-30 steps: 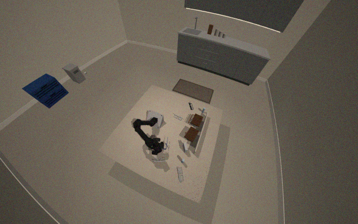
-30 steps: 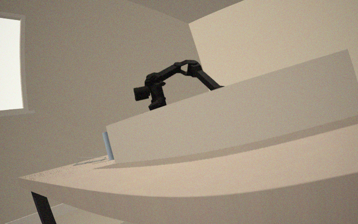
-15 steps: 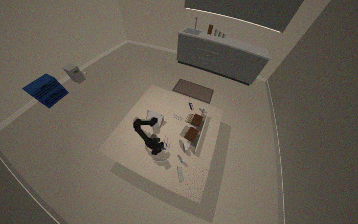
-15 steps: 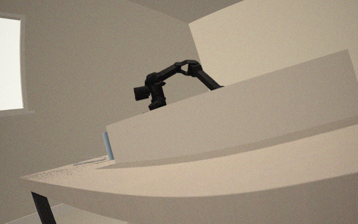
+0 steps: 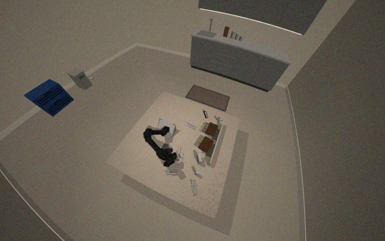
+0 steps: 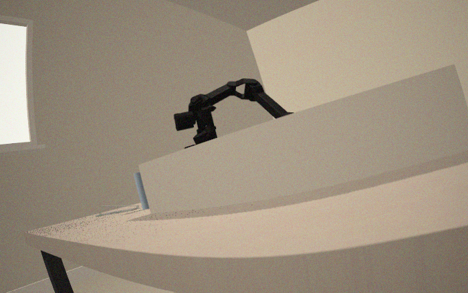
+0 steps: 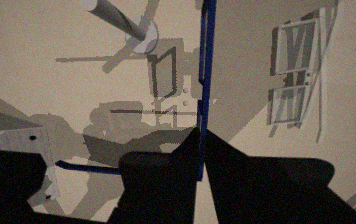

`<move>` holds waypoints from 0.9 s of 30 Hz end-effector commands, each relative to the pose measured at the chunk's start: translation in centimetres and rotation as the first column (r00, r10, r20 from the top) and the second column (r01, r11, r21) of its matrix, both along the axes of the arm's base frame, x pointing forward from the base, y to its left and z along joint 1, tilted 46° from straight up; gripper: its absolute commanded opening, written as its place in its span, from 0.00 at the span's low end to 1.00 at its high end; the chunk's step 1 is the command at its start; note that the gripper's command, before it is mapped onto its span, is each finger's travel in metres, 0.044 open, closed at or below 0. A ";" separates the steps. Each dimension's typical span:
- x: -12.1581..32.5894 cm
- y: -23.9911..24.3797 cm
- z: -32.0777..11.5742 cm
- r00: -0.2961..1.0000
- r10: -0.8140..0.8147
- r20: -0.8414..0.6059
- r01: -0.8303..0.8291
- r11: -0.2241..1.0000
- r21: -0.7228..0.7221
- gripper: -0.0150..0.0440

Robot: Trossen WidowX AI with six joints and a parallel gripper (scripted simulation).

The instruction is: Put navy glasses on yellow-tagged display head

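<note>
While gripper grips, navy glasses run near-vert. in wrist cam.

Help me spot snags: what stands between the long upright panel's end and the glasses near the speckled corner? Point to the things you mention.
A light-blue cylinder (image 5: 197,173) (image 6: 141,190) stands between the panel (image 5: 216,142) (image 6: 293,155) and those glasses (image 5: 193,186) (image 6: 119,211), in top and exterior views.

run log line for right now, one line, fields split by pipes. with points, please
jaws: shut on navy glasses (image 7: 204,75) | glasses: above table (image 7: 240,60) | on head: no

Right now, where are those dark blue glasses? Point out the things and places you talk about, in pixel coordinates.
In the wrist view, the navy glasses (image 7: 206,65) are pinched in the tool (image 7: 199,131), their front running up the middle, left of the pale-framed glasses (image 7: 298,47) on the table.
</note>
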State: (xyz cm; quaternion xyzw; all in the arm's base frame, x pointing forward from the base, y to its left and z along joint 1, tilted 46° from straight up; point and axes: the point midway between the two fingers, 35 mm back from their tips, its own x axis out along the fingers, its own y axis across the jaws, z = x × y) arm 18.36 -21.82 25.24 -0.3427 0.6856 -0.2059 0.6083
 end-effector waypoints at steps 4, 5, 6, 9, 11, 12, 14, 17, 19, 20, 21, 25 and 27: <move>0.6 1.6 1.4 1.000 -0.003 0.002 0.003 1.000 0.003 0.25; 0.6 1.9 1.8 1.000 -0.003 0.002 0.003 1.000 0.004 0.25; 0.7 2.3 2.1 1.000 -0.003 0.002 0.003 1.000 0.004 0.25; 0.8 3.3 3.0 1.000 -0.002 0.001 0.002 1.000 0.004 0.25; 0.8 3.9 3.6 1.000 -0.002 0.001 0.002 1.000 0.002 0.25; 0.8 4.1 3.8 1.000 -0.001 0.000 0.001 1.000 0.002 0.25; 0.8 4.1 3.8 1.000 -0.001 0.000 0.001 1.000 0.002 0.25; 1.1 3.9 3.2 1.000 -0.009 0.021 0.009 1.000 0.008 0.25; 1.7 4.1 2.8 0.999 -0.029 0.046 0.029 0.999 0.015 0.25; 2.0 4.3 2.5 0.997 -0.043 0.061 0.042 0.999 0.019 0.25; 2.4 4.4 2.3 0.995 -0.057 0.077 0.055 0.998 0.024 0.25; 3.8 5.2 1.2 0.984 -0.115 0.139 0.110 0.993 0.045 0.25; 4.4 5.6 0.7 0.975 -0.145 0.169 0.137 0.989 0.056 0.25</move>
